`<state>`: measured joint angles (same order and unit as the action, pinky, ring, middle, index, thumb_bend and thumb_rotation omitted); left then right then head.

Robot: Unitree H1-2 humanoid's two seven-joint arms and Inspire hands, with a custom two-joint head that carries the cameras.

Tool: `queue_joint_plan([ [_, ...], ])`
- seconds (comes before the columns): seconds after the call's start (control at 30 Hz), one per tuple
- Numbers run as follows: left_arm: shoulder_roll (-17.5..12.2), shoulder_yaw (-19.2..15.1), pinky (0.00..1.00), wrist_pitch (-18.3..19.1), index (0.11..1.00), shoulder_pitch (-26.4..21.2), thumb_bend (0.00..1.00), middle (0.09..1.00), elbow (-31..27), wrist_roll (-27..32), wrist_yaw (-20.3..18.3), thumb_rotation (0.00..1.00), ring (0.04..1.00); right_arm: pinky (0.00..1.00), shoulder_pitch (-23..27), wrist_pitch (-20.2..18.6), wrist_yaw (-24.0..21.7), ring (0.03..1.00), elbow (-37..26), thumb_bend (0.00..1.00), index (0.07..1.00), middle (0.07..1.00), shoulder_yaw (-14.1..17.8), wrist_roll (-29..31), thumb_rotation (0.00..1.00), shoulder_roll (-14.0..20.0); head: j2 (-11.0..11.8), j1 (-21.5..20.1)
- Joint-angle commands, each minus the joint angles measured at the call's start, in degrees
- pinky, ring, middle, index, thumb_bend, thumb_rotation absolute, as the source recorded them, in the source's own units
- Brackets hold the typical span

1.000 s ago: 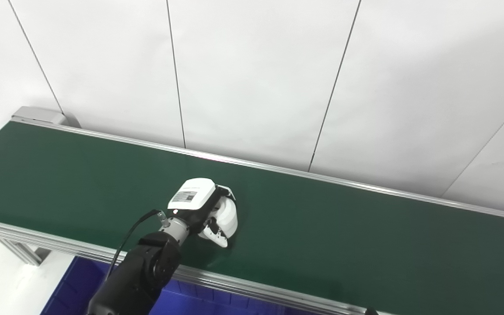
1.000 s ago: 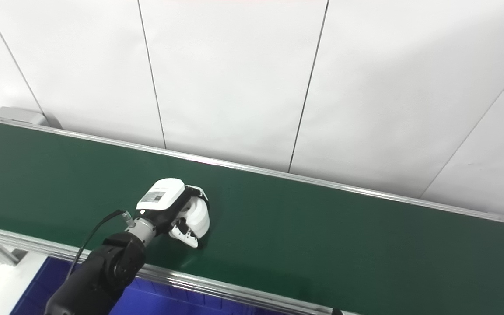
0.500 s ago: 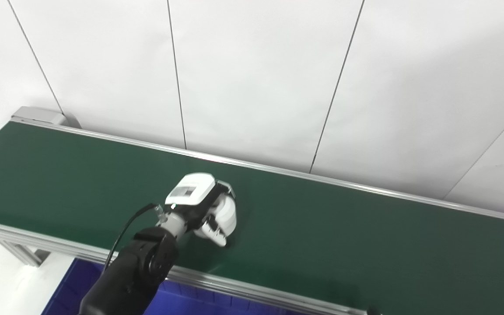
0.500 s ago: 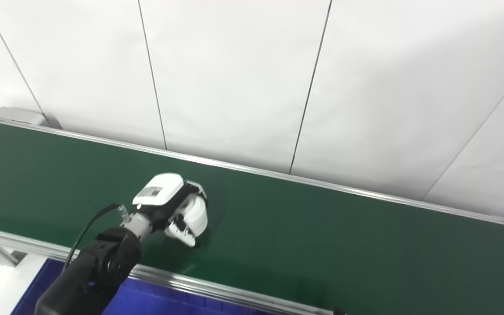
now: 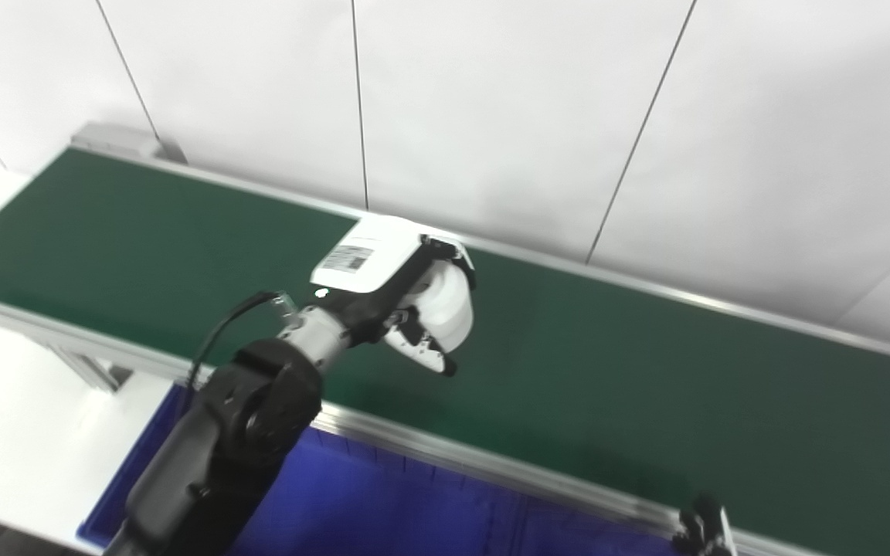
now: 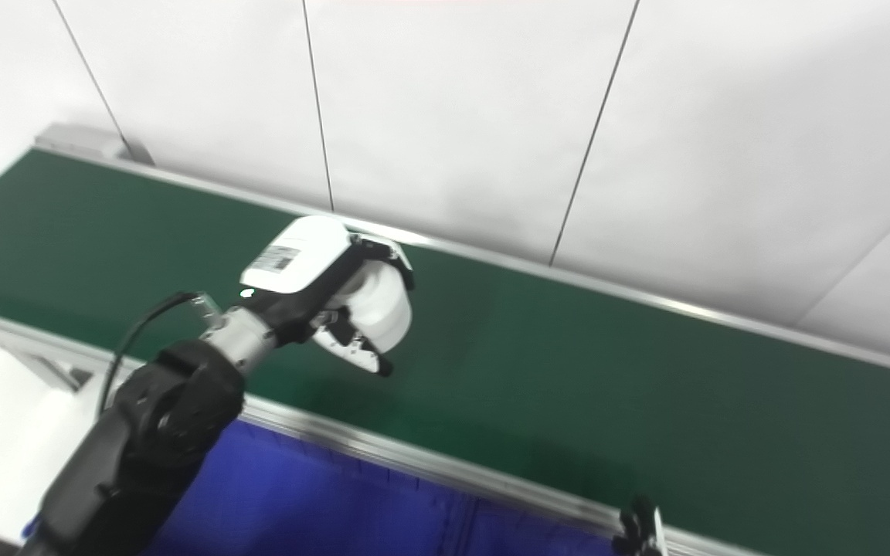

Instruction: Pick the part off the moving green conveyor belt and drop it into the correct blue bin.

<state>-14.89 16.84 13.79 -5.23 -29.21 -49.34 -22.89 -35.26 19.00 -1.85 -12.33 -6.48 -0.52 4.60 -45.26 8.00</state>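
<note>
Left hand (image 5: 406, 297) curled tight round a white rounded part (image 5: 449, 305), raised above the green conveyor belt (image 5: 607, 386) near its middle, blue bin (image 5: 383, 510) below the front edge; right hand (image 5: 704, 529) barely showing at bottom right, state indiscernible.

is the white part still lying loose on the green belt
No, the left hand has its fingers closed around the white part, holding it above the belt.

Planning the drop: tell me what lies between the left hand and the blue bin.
In the left eye view, only green belt and the conveyor's near metal rail lie between the left hand, shut on a white part, and the blue bin.
</note>
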Motion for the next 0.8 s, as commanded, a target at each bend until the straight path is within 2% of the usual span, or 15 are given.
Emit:
queue_joint_plan([
  [0.0, -0.3, -1.1, 0.43, -0.4, 0.471, 1.9, 0.52, 0.504, -3.0, -1.2, 1.0, 0.00, 0.463, 1.00, -0.5, -0.6, -0.7, 0.984, -2.2, 0.73, 1.000, 1.000, 0.2, 0.7, 0.95, 0.4, -0.3, 0.0],
  [0.13, -0.2, -2.1, 0.43, -1.8, 0.480, 7.3, 0.52, 0.492, -4.4, -1.9, 2.7, 0.00, 0.445, 1.00, -0.9, -1.2, -1.0, 0.986, -2.9, 0.74, 1.000, 1.000, 0.2, 0.8, 0.95, 0.5, -0.8, -0.5],
  [0.17, -0.2, -2.3, 0.43, -1.9, 0.481, 8.7, 0.52, 0.490, -4.8, -2.3, 2.9, 0.00, 0.443, 1.00, -0.9, -1.3, -1.2, 0.986, -3.2, 0.74, 1.000, 1.000, 0.1, 1.1, 0.95, 0.6, -1.5, -0.6],
  [0.27, -0.5, -2.8, 0.39, -3.1, 0.495, 15.9, 0.52, 0.462, -5.5, -3.3, 4.9, 0.00, 0.412, 1.00, -1.0, -1.9, -2.2, 0.990, -4.1, 0.73, 1.000, 1.000, -0.6, 1.8, 0.94, 1.1, -2.2, 0.3],
  [0.33, -0.6, -3.0, 0.38, -3.5, 0.498, 18.5, 0.52, 0.451, -5.6, -3.6, 5.3, 0.00, 0.400, 1.00, -1.0, -2.4, -2.6, 0.991, -4.5, 0.73, 1.000, 1.000, -0.7, 2.2, 0.94, 1.2, -2.5, 0.9],
  [0.47, -1.6, -3.7, 0.41, -5.4, 0.500, 25.8, 0.52, 0.457, -6.0, -4.5, 6.6, 0.00, 0.429, 0.98, -0.5, -3.9, -3.4, 0.983, -5.4, 0.75, 1.000, 1.000, -1.0, 3.0, 0.92, 1.2, -2.6, 1.4],
  [0.53, -1.9, -4.3, 0.42, -6.1, 0.484, 28.5, 0.52, 0.490, -6.3, -4.6, 7.4, 0.00, 0.440, 0.95, -0.2, -4.1, -3.6, 0.971, -5.5, 0.77, 1.000, 1.000, -1.1, 2.6, 0.92, 1.1, -2.5, 1.4],
  [0.77, -2.3, -6.3, 0.41, -9.8, 0.474, 32.1, 0.52, 0.505, -3.7, -4.0, 11.4, 0.00, 0.434, 0.92, 0.7, -4.7, -3.5, 0.954, -5.5, 0.78, 1.000, 1.000, -1.3, 0.8, 0.91, 0.9, -2.1, 0.2],
])
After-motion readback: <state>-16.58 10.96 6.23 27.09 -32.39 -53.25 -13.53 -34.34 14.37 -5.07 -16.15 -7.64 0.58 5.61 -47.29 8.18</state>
